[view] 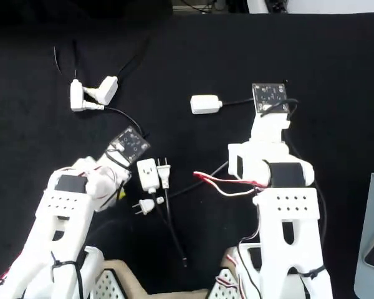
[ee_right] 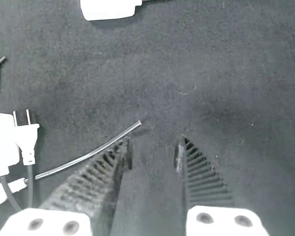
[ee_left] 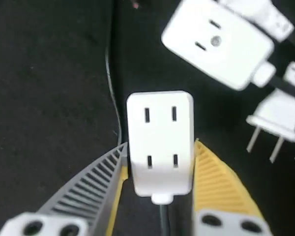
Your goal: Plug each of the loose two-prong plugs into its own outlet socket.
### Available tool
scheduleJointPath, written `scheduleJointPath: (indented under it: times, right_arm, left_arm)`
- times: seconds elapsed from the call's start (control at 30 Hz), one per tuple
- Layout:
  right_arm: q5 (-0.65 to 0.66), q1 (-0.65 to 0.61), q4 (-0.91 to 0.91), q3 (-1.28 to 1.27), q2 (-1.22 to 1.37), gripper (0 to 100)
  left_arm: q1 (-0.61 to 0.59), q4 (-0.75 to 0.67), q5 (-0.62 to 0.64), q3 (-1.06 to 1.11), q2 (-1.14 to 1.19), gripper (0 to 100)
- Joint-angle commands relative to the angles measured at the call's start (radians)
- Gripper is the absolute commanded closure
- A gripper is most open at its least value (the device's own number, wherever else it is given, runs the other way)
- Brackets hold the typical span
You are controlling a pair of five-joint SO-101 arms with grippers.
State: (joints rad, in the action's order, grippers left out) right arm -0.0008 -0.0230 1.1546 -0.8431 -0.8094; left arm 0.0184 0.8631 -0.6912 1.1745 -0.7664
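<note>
A white outlet block (ee_left: 160,142) with two pairs of slots sits between my left gripper's (ee_left: 160,146) grey and yellow fingers. In the high view this block (view: 148,175) is hidden under my left gripper. Beside it lies a loose two-prong plug (view: 164,172) on a black cord, also seen from the left wrist (ee_left: 274,117). A second small plug (view: 146,206) lies just below it. A larger white socket (ee_left: 217,43) lies beyond the outlet block. My right gripper (ee_right: 153,144) hangs open over bare black cloth, short of a white adapter (ee_right: 109,8) (view: 206,104).
Two more white adapters (view: 78,96) (view: 106,90) with black cords lie at the back left. A thin cable (ee_right: 88,148) runs by the right gripper's finger. Red and white wires (view: 219,182) cross in front of the right arm. A grey bin (view: 373,237) stands at the right edge.
</note>
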Motion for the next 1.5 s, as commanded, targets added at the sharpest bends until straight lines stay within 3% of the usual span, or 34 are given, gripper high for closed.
scheduleJointPath:
  times: [0.0, 0.13, 0.3, 0.43, 0.73, 0.97, 1.2, 1.47]
  right_arm:
    - [0.005, -0.014, 0.002, 0.028, -0.019, 84.7]
    - [0.005, -0.014, 0.002, 0.028, -0.019, 84.7]
    - [0.006, -0.034, 0.002, 0.031, -0.019, 84.6]
    - [0.006, -0.147, 0.003, 0.019, -0.018, 84.6]
    - [-0.048, -0.453, -0.009, -0.038, 0.128, 84.6]
    - [-0.124, -0.568, -0.1, 0.048, 0.341, 84.5]
    - [-0.103, -0.574, -0.25, 0.064, 0.496, 84.6]
    - [-0.189, -0.594, -0.273, 0.193, 0.682, 84.6]
  left_arm:
    - [-0.028, -0.029, 0.02, -0.016, -0.032, 74]
    - [-0.085, 0.011, 0.015, -0.07, -0.034, 71]
    - [-0.191, 0.164, 0.02, -0.202, -0.057, 71]
    - [-0.265, 0.278, 0.054, -0.217, -0.17, 72]
    - [-0.463, 0.285, 0.298, 0.028, -0.565, 77]
    - [-0.495, 0.292, 0.422, 0.245, -0.836, 77]
    - [-0.552, 0.351, 0.451, 0.335, -1.049, 77]
    - [-0.55, 0.37, 0.448, 0.343, -1.048, 77]
